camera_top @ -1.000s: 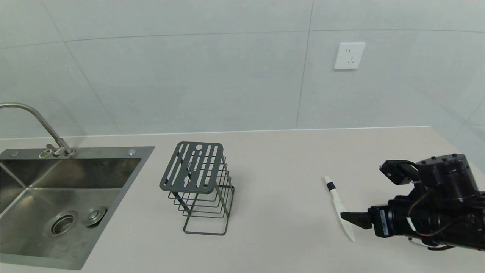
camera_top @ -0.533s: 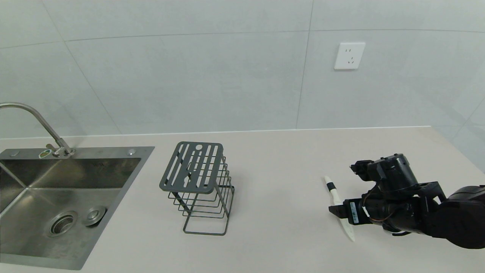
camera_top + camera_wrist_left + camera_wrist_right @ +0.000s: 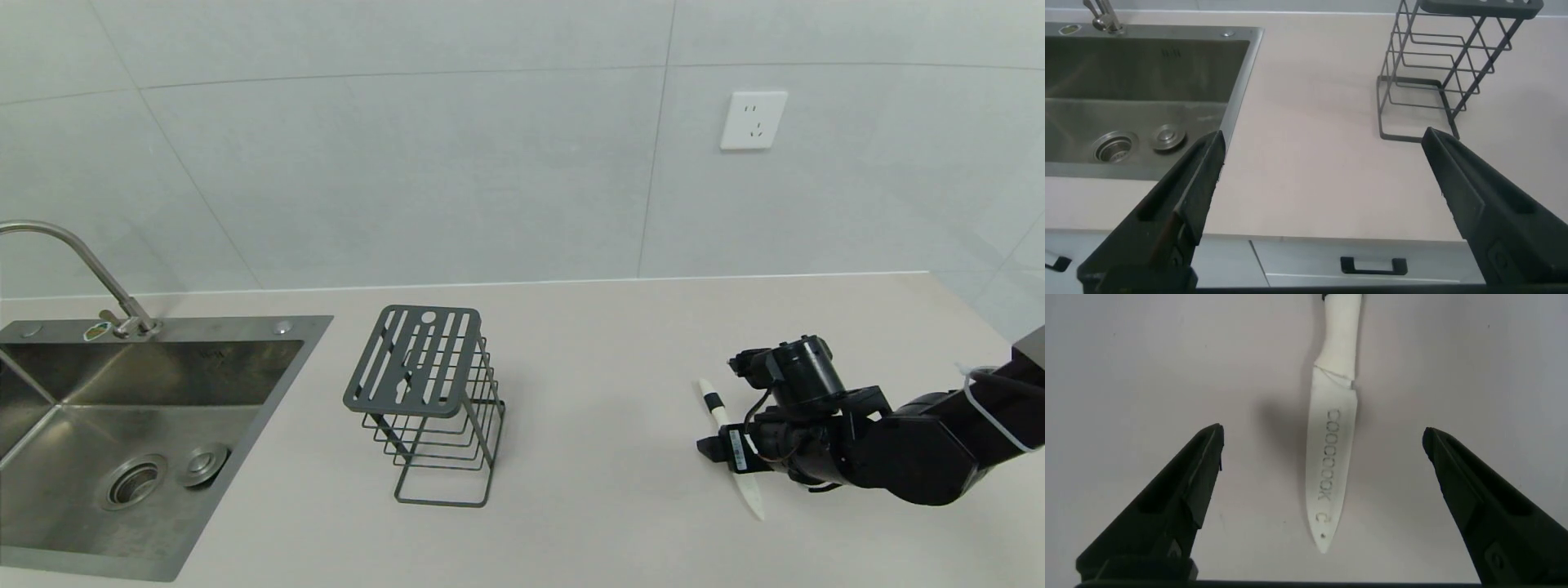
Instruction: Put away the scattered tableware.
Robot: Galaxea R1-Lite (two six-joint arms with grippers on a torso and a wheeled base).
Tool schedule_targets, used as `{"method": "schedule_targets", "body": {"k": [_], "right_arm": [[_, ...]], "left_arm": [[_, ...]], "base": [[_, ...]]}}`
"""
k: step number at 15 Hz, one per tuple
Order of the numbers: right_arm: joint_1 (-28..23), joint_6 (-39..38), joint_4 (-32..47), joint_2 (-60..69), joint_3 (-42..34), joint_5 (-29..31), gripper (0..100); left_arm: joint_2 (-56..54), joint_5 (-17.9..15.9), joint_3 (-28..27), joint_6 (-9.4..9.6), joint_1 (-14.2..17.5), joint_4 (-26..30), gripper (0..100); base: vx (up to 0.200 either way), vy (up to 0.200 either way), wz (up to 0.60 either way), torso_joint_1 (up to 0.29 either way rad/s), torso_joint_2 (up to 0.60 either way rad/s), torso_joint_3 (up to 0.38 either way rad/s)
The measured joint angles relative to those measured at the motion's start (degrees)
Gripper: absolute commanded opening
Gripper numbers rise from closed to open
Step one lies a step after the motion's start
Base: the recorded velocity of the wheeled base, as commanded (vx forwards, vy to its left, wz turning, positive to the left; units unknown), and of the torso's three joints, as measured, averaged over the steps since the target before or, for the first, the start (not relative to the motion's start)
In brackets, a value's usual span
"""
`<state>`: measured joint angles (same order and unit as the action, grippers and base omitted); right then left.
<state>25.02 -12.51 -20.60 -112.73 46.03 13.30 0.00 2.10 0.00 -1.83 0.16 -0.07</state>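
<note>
Zero gripping yet: holding right gripper (image 3: 1321, 434) jaws wide over the flat white knife (image 3: 1329, 486). Risking skidding its thin blade along the beige desk (image 3: 604, 392).

A steel sink (image 3: 212, 328) is set into the pale counter (image 3: 620, 343) at the left, a curved faucet (image 3: 106, 278) on its far edge. A white socket (image 3: 753, 120) sits on the tiled wall (image 3: 408, 163), far right.
</note>
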Motion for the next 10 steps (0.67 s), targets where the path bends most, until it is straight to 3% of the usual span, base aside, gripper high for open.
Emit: {"method": "schedule_targets", "body": {"k": [6,10], "right_arm": [[-2.01,2.63,0.02,-2.10,0.99,-0.50,100],[-2.26,6.06,-4.38,-2.96,0.99,-1.78,100]], "left_arm": [[0.00,0.00,0.00,0.00,0.00,0.00,100],[0.00,0.00,0.00,0.00,0.00,0.00,100]], "base": [[0.000,0.000,0.00,0.000,0.00,0.000],[0.000,0.000,0.00,0.000,0.00,0.000]]}}
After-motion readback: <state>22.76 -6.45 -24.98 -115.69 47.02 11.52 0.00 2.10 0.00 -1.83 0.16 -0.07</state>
